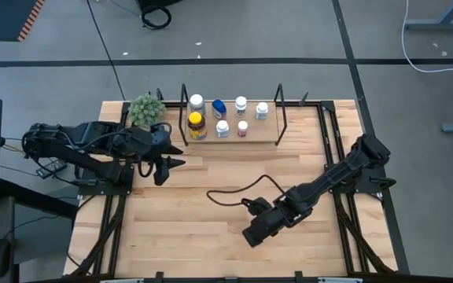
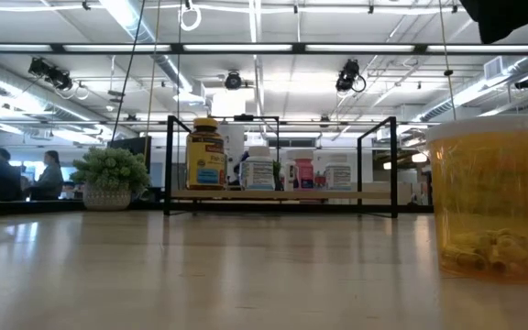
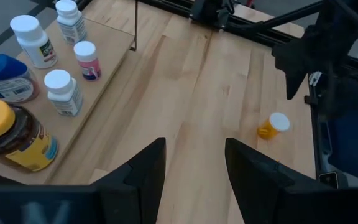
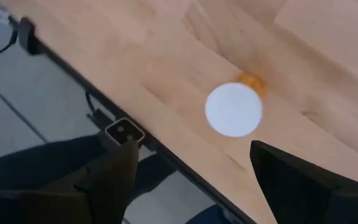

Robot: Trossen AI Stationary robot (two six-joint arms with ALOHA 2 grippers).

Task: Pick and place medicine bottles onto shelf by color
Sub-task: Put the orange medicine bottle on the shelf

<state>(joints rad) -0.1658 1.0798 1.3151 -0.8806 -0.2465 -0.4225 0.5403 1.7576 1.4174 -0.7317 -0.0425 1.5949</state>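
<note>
Right pincer [image 4: 191,180] spread wide above an amber vial with white cap [image 4: 234,107], upright near the table [image 4: 135,56] edge; hidden under the arm in the high view. Left pincer [image 3: 194,165] part-open, empty, beside the shelf [image 1: 230,140] holding seven bottles [image 1: 197,124].

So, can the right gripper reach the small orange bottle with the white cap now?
Probably yes. The right gripper is open directly above the orange bottle, which stands upright on bare table near the edge, with nothing between the fingers and its cap.
</note>
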